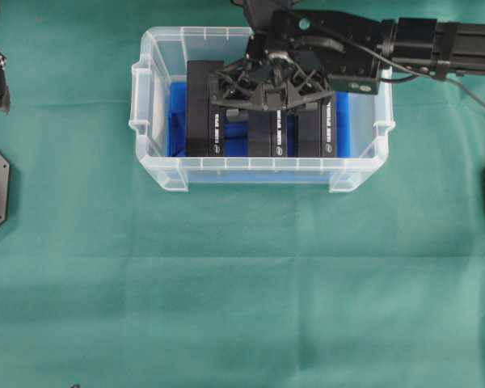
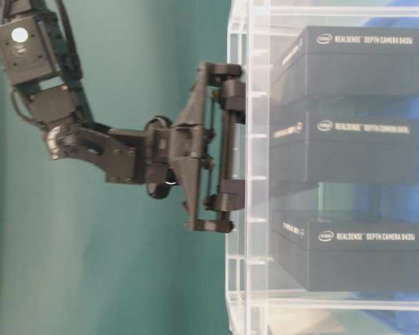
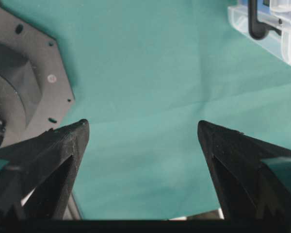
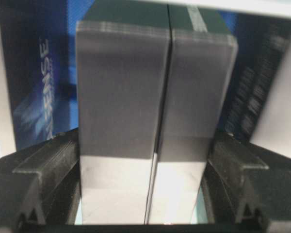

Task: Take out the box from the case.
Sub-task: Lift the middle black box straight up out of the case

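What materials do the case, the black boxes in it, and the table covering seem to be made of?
The case: probably clear, slightly milky moulded plastic; the boxes show through its walls.
The black boxes: likely matte printed cardboard, with sharp flat faces and white lettering; the right wrist view shows a soft sheen.
The table covering: apparently green woven cloth, matte, with faint creases.

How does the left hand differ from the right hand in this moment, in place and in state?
The left hand hangs over bare green cloth, outside the case; the right hand reaches down into the case. The left hand's fingers stand wide apart with nothing between them; the right hand's fingers press both sides of the middle box. Both are black with the same finger shape.
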{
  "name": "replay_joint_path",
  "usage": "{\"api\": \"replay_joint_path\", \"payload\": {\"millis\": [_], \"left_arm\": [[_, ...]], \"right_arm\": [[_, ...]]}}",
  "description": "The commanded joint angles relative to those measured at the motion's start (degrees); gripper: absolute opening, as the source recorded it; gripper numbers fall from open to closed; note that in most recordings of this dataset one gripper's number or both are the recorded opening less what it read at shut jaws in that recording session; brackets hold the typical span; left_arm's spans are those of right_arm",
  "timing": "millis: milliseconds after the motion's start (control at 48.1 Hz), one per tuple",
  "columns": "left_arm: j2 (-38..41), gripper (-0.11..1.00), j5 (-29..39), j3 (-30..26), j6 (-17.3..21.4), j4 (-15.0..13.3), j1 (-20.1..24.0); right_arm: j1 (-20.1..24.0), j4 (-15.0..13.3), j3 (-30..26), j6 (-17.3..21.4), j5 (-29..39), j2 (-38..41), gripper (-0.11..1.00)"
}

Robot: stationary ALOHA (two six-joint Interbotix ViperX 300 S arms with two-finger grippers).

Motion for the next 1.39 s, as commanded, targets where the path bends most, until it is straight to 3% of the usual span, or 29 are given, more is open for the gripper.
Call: {"api": "replay_joint_path", "payload": {"millis": [0, 540, 769, 1372], "left_arm": [[0.0, 0.98, -0.2, -0.7, 0.0, 0.3, 0.2], [-0.1, 0.98, -0.2, -0.6, 0.4, 0.3, 0.2], [-0.3, 0.98, -0.2, -0.6, 0.4, 0.3, 0.2], [-0.4, 0.98, -0.2, -0.5, 0.3, 0.3, 0.2]], "right_arm": [[-0.3, 0.2, -4.6, 0.1, 3.3, -1.9, 0.68], [-0.7, 0.0, -24.4, -0.3, 23.5, -2.0, 0.68], [-0.4, -0.2, -29.4, -0.3, 25.8, -2.0, 0.68], [-0.2, -0.3, -31.5, -0.3, 28.7, -2.0, 0.68]]}}
